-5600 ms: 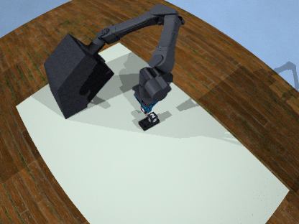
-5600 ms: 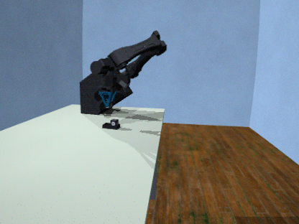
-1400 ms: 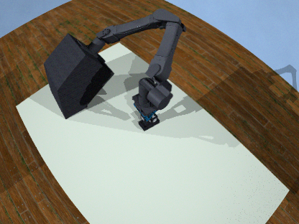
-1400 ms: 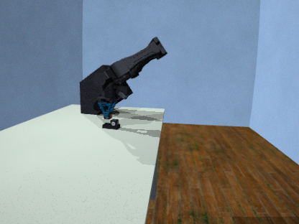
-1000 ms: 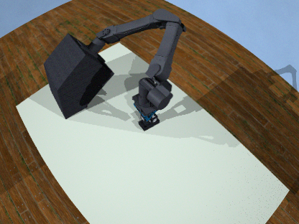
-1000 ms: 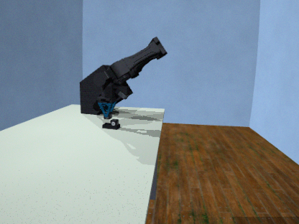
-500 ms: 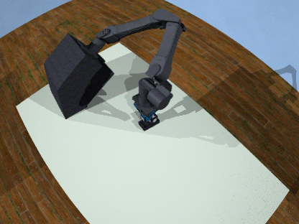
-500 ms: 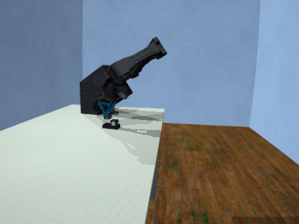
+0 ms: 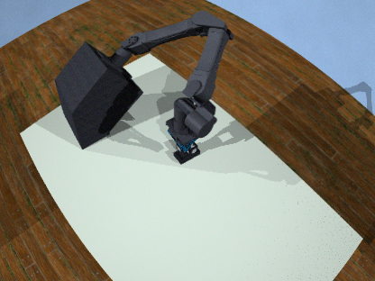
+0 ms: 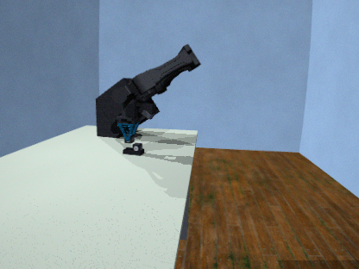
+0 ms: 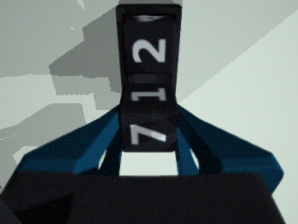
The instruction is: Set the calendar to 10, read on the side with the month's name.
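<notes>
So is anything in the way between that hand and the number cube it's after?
Nothing visible is. In the wrist view the hand is still open above a dark number cube, the blue fingers on either side of it. Faces marked 7 and 1 show there; another cube, showing a 2, lies beyond.

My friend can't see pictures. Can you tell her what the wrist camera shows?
A black number cube sits below the gripper's open blue fingers, showing a white 7. Beyond it are faces with a 1 and a 2, over a pale table.
</notes>
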